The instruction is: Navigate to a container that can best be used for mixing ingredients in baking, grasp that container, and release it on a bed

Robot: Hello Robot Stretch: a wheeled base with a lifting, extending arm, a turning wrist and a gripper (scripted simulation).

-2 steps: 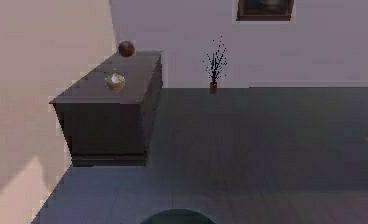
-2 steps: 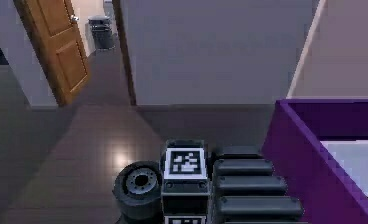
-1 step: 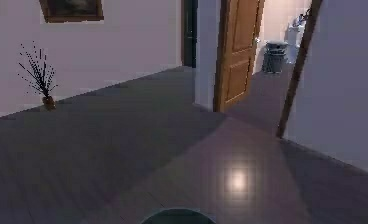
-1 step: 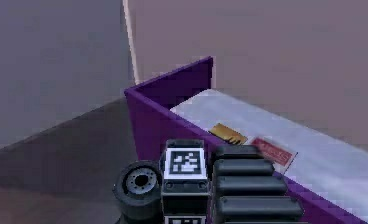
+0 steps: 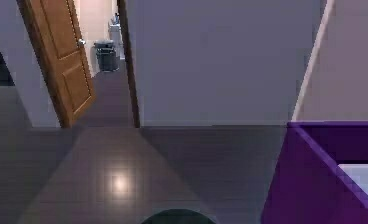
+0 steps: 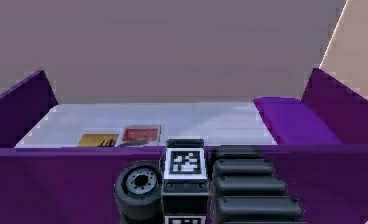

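Observation:
A bed with a purple frame [image 6: 22, 110] and a pale sheet [image 6: 192, 125] spreads across the arm side view, with a purple pillow [image 6: 292, 122] at its right end. Its corner [image 5: 312, 170] also stands at the forward view's lower right. The arm's end rises at the bottom edge with a white marked square [image 6: 187, 165]. Left of the square sits the gripper's dark round body [image 6: 142, 188], low against the near bed rail. I cannot make out its far end, so I cannot tell whether it holds anything.
Two flat items, one yellow-red [image 6: 96, 141] and one red [image 6: 140, 134], lie on the sheet's left part. Ahead, a grey wall [image 5: 222, 60] stands close. An open wooden door [image 5: 60, 55] at the forward view's left leads to a room with a dark bin [image 5: 107, 57]. Dark floor [image 5: 112, 170] lies ahead.

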